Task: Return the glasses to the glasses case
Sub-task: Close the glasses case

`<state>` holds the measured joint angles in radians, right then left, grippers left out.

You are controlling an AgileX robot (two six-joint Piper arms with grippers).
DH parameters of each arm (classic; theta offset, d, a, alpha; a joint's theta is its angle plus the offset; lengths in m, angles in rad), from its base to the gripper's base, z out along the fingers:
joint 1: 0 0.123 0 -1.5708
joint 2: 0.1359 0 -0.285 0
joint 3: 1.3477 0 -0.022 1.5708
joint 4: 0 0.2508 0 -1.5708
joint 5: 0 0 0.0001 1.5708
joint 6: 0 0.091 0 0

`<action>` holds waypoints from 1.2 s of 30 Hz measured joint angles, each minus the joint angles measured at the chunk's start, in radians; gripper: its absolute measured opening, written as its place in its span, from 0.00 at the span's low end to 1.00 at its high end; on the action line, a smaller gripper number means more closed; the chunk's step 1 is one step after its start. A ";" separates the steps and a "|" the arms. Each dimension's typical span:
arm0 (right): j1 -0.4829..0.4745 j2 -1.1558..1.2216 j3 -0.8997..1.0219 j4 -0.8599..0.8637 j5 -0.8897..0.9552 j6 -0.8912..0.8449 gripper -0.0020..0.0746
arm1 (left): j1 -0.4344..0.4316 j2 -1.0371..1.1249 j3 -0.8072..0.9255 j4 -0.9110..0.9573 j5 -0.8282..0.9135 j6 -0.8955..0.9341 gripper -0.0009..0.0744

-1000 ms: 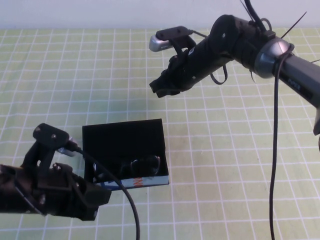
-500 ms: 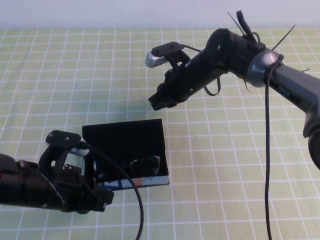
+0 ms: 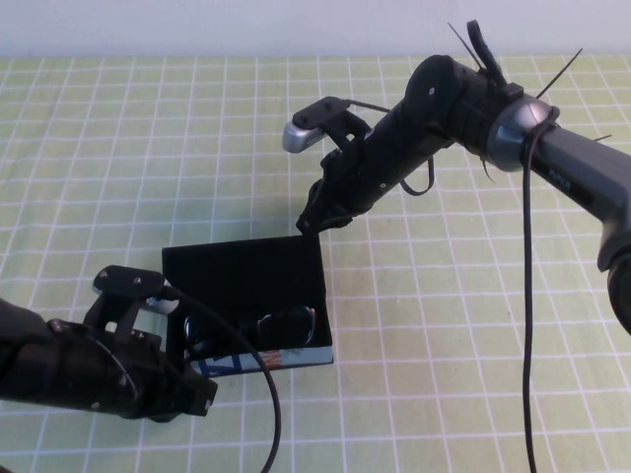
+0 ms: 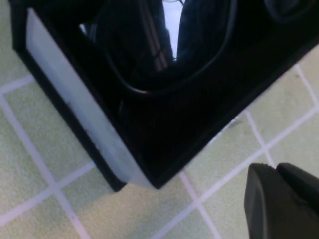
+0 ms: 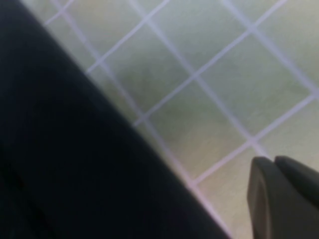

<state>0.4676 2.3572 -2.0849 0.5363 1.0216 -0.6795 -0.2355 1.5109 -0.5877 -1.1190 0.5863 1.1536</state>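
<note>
The left gripper, fingers together, waits at the near left corner of the open glasses case, the glasses already inside. The right gripper, fingers together, nears the upright lid; a gentle forward push should shut it.

We note the rectangular black glasses case with matt dark lining; black plastic-rimmed glasses with glossy reflective lenses; green checked bench covering, matt; both arm casings matt black.
</note>
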 joint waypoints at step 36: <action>0.053 -0.097 0.002 0.146 0.192 -0.199 0.01 | 0.000 0.019 0.000 -0.080 -0.058 0.043 0.01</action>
<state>0.5210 2.2599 -2.0830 0.6824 1.2138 -0.8785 -0.2355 1.5296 -0.5881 -1.1988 0.5287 1.1962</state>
